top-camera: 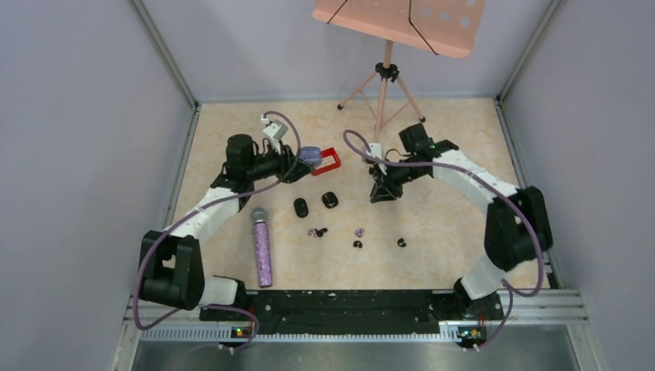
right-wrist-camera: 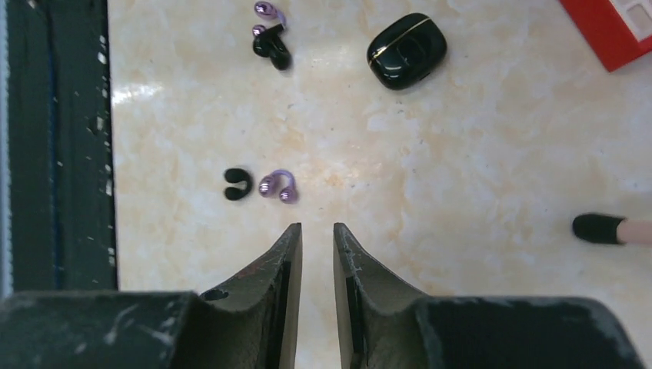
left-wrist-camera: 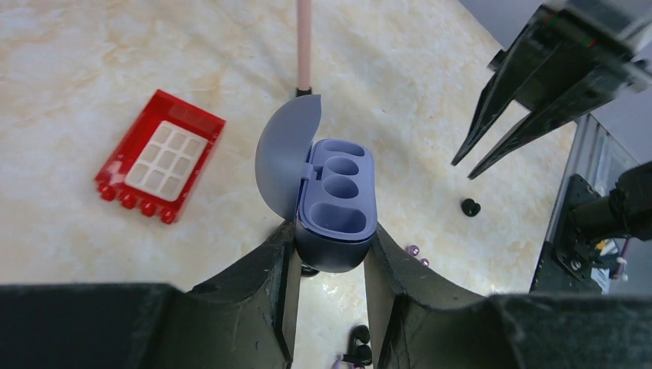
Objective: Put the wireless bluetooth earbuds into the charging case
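My left gripper (top-camera: 297,161) is shut on an open blue-purple charging case (top-camera: 310,155) and holds it above the table. In the left wrist view the case (left-wrist-camera: 336,204) sits between my fingertips (left-wrist-camera: 330,246), lid up, its wells empty. Tiny earbuds lie on the table in front: a purple one (top-camera: 313,232) touching a black one (top-camera: 321,231), another purple (top-camera: 359,231), and two black (top-camera: 357,244) (top-camera: 401,243). My right gripper (top-camera: 384,197) hangs narrowly open and empty; in its wrist view the tips (right-wrist-camera: 317,228) are just short of a purple earbud (right-wrist-camera: 277,185) and a black one (right-wrist-camera: 237,184).
Two closed black oval cases (top-camera: 300,207) (top-camera: 330,199) lie mid-table; one shows in the right wrist view (right-wrist-camera: 407,50). A red tray (top-camera: 327,161) lies by the left gripper. A glittery purple microphone (top-camera: 263,247) lies at left. A pink music-stand tripod (top-camera: 384,77) stands at the back.
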Action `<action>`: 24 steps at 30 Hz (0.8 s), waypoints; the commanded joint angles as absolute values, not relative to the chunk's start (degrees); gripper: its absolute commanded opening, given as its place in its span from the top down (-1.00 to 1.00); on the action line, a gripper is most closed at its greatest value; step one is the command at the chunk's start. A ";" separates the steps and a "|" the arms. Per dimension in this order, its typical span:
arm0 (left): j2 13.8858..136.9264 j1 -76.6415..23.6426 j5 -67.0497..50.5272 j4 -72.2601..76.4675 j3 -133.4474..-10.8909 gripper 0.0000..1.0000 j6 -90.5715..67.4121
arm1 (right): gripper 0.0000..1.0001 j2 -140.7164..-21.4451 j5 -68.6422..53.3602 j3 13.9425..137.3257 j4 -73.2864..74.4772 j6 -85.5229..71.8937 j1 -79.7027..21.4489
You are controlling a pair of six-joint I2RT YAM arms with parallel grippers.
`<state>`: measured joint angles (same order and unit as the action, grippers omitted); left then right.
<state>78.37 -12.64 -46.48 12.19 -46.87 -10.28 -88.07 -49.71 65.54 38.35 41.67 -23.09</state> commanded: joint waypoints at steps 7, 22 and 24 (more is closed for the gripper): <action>72.76 -6.15 -45.14 10.62 -44.87 1.00 -13.77 | 0.59 -121.46 -47.72 97.90 70.74 75.61 -29.17; 71.36 -2.37 -43.88 10.28 -44.47 1.00 -13.22 | 0.42 -125.78 -43.91 97.25 76.00 81.52 -34.54; 71.58 -2.37 -44.15 10.34 -44.56 1.00 -13.42 | 0.40 -125.79 -44.16 96.76 75.82 81.17 -35.00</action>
